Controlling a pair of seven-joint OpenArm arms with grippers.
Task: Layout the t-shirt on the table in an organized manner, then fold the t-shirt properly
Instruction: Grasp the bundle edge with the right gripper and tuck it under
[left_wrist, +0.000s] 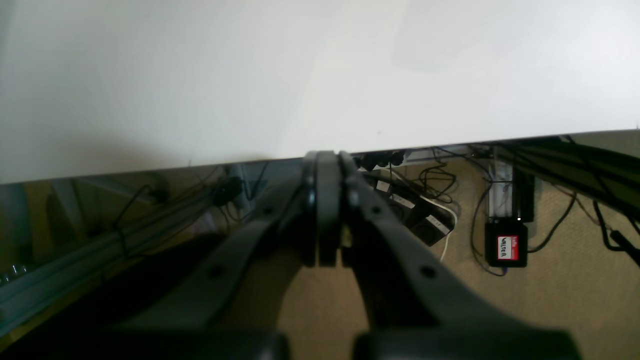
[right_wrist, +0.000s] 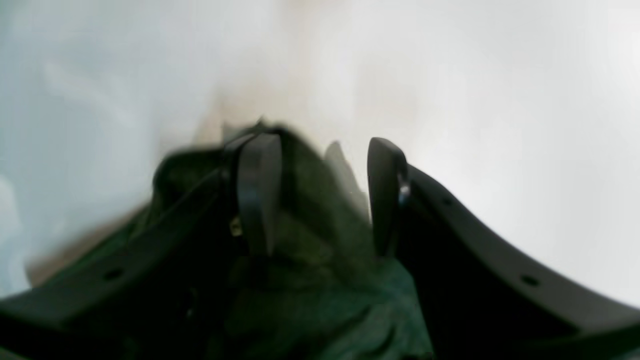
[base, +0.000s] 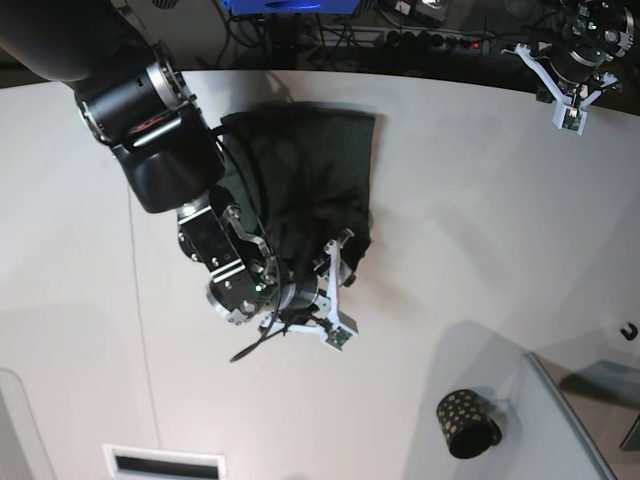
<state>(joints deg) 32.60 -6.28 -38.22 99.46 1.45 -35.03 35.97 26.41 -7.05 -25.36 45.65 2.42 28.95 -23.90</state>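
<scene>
The dark green t-shirt (base: 300, 170) lies bunched in a rough oblong on the white table (base: 480, 230), left of centre. My right arm (base: 165, 140) reaches down over the shirt's near edge. In the right wrist view my right gripper (right_wrist: 320, 195) has its fingers apart, and green t-shirt fabric (right_wrist: 320, 280) is heaped between and around them. I see no pinch on the cloth. My left gripper (left_wrist: 327, 160) is shut on nothing and hovers at the table (left_wrist: 300, 75) edge, far from the shirt.
A small black cup with gold dots (base: 467, 423) stands near the front right. A grey tray edge (base: 575, 420) sits beside it. Beyond the far table edge lie cables and a black box with a red label (left_wrist: 506, 246) on the floor.
</scene>
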